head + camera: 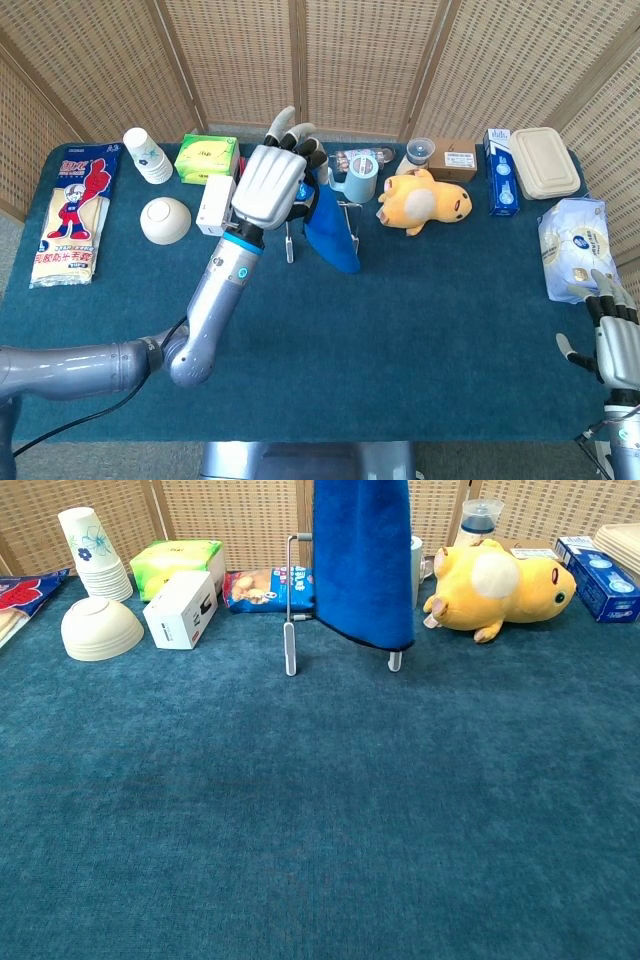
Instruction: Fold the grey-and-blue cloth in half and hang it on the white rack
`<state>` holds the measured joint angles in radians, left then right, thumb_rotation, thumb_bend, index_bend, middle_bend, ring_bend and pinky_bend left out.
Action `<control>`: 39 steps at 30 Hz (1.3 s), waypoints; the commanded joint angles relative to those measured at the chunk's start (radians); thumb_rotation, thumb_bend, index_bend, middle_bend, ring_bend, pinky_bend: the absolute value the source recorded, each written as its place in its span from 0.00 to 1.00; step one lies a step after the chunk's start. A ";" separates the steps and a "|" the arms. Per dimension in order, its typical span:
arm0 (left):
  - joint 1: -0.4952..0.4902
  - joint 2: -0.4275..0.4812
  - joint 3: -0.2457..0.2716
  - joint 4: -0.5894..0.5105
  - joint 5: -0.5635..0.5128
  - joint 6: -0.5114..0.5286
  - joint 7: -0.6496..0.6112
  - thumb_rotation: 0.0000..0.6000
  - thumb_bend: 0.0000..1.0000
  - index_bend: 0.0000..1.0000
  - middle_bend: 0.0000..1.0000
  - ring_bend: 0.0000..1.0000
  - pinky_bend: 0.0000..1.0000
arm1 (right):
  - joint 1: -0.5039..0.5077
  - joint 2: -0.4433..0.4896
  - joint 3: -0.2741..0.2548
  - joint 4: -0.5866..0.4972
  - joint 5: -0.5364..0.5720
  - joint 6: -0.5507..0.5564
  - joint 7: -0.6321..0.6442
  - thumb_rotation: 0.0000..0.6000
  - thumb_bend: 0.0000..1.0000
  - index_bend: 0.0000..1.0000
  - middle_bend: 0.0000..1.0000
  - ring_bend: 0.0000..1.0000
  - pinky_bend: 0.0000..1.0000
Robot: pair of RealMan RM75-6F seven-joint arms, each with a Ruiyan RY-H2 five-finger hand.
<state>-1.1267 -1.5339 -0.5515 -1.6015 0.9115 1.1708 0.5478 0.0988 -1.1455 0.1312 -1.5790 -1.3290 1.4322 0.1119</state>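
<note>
Above the middle of the far half of the table [420, 300], the left hand [268, 187] is grasping the upper end of the grey-and-blue cloth [362, 560], its fingers [300, 140] curling over the top of the fabric. In the head view the cloth is hanging down and to the right from the hand, its lower tip hanging near the white rack's right upright. In the chest view the cloth is hanging as a broad blue panel in front of the white rack [291, 630], covering most of the rack's bar and right side; only the left upright and the foot of the right leg are showing. Whether the cloth is touching the bar cannot be told.

At the near right corner of the table, the right hand [618, 335] is hovering open, its fingers apart and holding nothing, just near of a white bag [572, 245].

Along the far edge, from left to right, are standing a stack of paper cups [93, 552], a green box [176, 562], a snack packet [262, 588], a light blue mug [358, 178] and a yellow plush toy [497, 578]. A white bowl [100, 628] is lying upside down near the cups, and a small white box [183, 608] is sitting to its right.
</note>
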 commanded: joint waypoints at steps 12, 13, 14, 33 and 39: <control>-0.052 -0.034 -0.043 0.076 -0.146 0.022 0.012 1.00 0.54 0.78 0.45 0.22 0.00 | -0.008 -0.004 0.000 0.009 -0.002 -0.009 0.013 1.00 0.26 0.22 0.05 0.00 0.00; -0.056 -0.037 -0.044 0.083 -0.149 0.022 0.013 1.00 0.54 0.78 0.45 0.22 0.00 | -0.008 -0.005 -0.001 0.009 -0.002 -0.009 0.013 1.00 0.26 0.22 0.05 0.00 0.00; -0.063 -0.042 -0.044 0.096 -0.153 0.022 0.015 1.00 0.54 0.78 0.45 0.22 0.00 | -0.010 -0.005 -0.001 0.009 -0.002 -0.009 0.013 1.00 0.26 0.22 0.05 0.00 0.00; -0.145 -0.151 -0.015 0.377 -0.214 -0.012 0.042 1.00 0.54 0.78 0.44 0.21 0.00 | -0.041 0.006 -0.002 0.008 0.015 0.005 0.020 1.00 0.26 0.22 0.05 0.00 0.00; -0.181 -0.198 -0.018 0.509 -0.212 -0.054 0.015 1.00 0.54 0.78 0.44 0.21 0.00 | -0.048 0.009 -0.002 0.001 0.015 0.011 0.015 1.00 0.26 0.22 0.05 0.00 0.00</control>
<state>-1.2887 -1.7090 -0.5702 -1.1405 0.6976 1.1384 0.5759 0.0506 -1.1369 0.1293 -1.5777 -1.3139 1.4433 0.1276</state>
